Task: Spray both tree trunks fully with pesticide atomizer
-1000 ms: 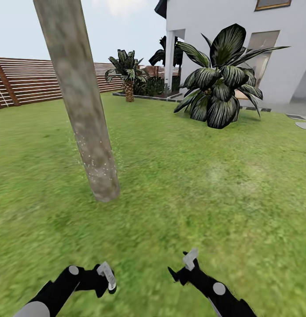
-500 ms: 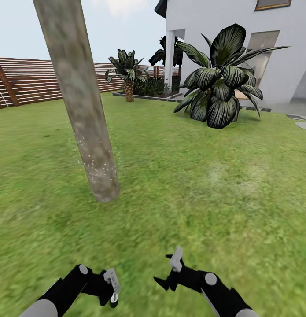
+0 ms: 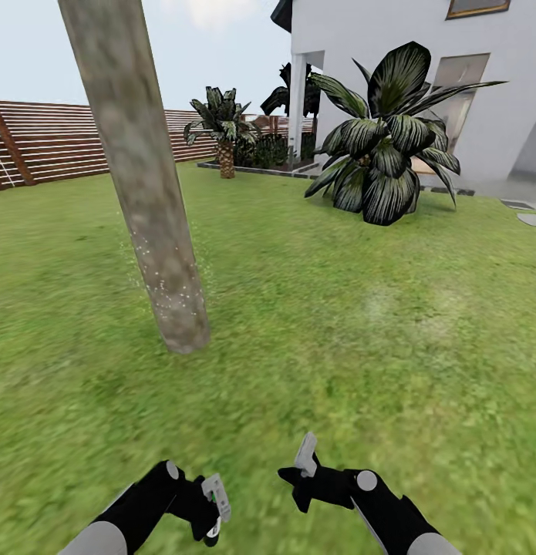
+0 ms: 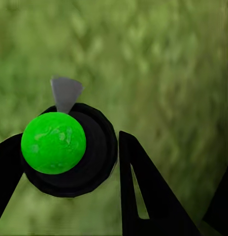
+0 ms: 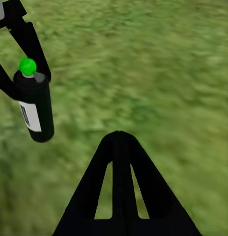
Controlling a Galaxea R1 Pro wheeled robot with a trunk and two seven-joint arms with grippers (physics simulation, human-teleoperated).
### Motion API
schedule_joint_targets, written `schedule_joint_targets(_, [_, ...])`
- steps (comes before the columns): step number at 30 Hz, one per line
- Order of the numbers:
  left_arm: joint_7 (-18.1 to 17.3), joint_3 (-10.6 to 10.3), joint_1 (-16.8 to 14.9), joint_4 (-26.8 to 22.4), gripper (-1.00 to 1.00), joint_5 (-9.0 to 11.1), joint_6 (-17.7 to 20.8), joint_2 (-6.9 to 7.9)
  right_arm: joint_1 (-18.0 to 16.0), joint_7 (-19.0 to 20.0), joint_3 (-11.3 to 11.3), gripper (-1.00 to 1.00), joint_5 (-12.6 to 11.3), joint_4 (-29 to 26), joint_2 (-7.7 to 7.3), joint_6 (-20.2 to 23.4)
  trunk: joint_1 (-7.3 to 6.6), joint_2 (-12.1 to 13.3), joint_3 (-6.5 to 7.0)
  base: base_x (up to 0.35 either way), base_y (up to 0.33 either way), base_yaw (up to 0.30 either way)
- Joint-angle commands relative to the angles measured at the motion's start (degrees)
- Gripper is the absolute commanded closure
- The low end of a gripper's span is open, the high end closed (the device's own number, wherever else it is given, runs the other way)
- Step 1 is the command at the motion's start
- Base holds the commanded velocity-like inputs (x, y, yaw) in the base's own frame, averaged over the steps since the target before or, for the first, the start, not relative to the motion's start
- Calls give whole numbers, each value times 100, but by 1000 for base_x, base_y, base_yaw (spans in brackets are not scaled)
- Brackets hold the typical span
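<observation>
A thick, pale mottled tree trunk (image 3: 148, 200) rises from the grass ahead on the left, with fine white specks scattered over its lower part. The pesticide atomizer (image 5: 34, 108) is a small black bottle with a white label; its cap (image 4: 53, 142) shows bright green, with a grey nozzle beside it. My left gripper (image 3: 214, 509) is shut on the atomizer (image 3: 216, 493), low in the head view and well short of the trunk. My right gripper (image 3: 297, 472) hangs close beside it, fingers (image 5: 118, 147) pressed together with nothing between them.
Green lawn (image 3: 360, 324) spreads all around. A big spiky dark plant (image 3: 383, 146) stands at the right in front of the white house (image 3: 499, 92). A smaller palm (image 3: 224, 127) and the brown slat fence (image 3: 52, 142) lie further back.
My left gripper with the atomizer has slid right and lower in the head view. The right gripper has swung left toward it. Trunk and camera have not moved.
</observation>
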Motion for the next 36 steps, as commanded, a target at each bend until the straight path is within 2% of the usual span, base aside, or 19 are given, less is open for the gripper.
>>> schedule_joint_targets(1, [3,-1,-3,-7,100,-10,-1,-39,0,4,3,100,2,1,0,0,0,0,0,0,0,0])
schedule_joint_targets(3, [8,-2,-4,-12,100,-14,-2,-123,-1,6,48,100,3,1,4,0,0,0,0,0,0,0])
schedule_joint_targets(6, [11,-2,-26,-21,100,-15,3,-240,-1,1,353,100,3,-8,8,0,0,0,0,0,0,0])
schedule_joint_targets(9, [21,3,-130,-23,100,-8,149,-352,-1,-1,468,100,-3,-95,9,0,0,0,0,0,0,0])
schedule_joint_targets(13, [27,-1,-161,-31,100,-7,418,-450,-1,3,481,100,-6,-120,15,0,0,0,0,0,0,0])
schedule_joint_targets(16, [33,-3,-165,-32,100,-20,436,-537,-1,5,482,100,-6,-123,27,0,0,0,0,0,0,0])
schedule_joint_targets(21, [76,-10,-167,-53,100,-28,430,-599,-1,7,482,100,-6,-122,142,0,0,0,0,0,0,0])
schedule_joint_targets(26, [174,-9,-174,-106,100,-355,345,-615,-1,7,482,100,-6,-122,158,0,0,0,0,0,0,0])
schedule_joint_targets(32, [151,-3,-174,-182,100,-387,286,-672,-1,7,482,100,-6,-122,158,0,0,0,0,0,0,0])
schedule_joint_targets(36, [129,0,-174,-197,100,-362,-101,-685,-1,7,482,100,-6,-124,158,0,0,0,0,0,0,0])
